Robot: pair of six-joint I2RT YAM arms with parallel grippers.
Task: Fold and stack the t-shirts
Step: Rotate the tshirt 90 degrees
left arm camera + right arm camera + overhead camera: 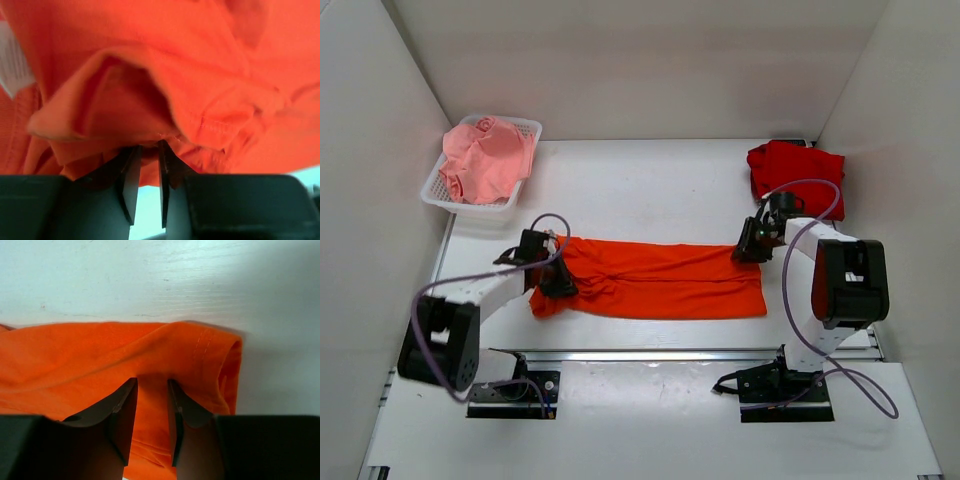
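The bright orange t-shirt (660,280) lies as a long folded band across the middle of the table. My left gripper (557,283) is at its left end, jaws a little apart, tips (147,145) pushed in under a puffed fold of orange cloth (150,75). My right gripper (750,248) is at the band's far right corner, jaws also a little apart, tips (152,382) pressed down on the flat cloth (90,350) near its hemmed edge. The darker red t-shirt (795,170) sits folded at the back right. The pale pink t-shirt (485,160) is crumpled in the basket.
The white mesh basket (527,127) stands at the back left against the wall. White walls close in the table on the left, back and right. A metal rail (700,353) runs along the near edge in front of the arm bases.
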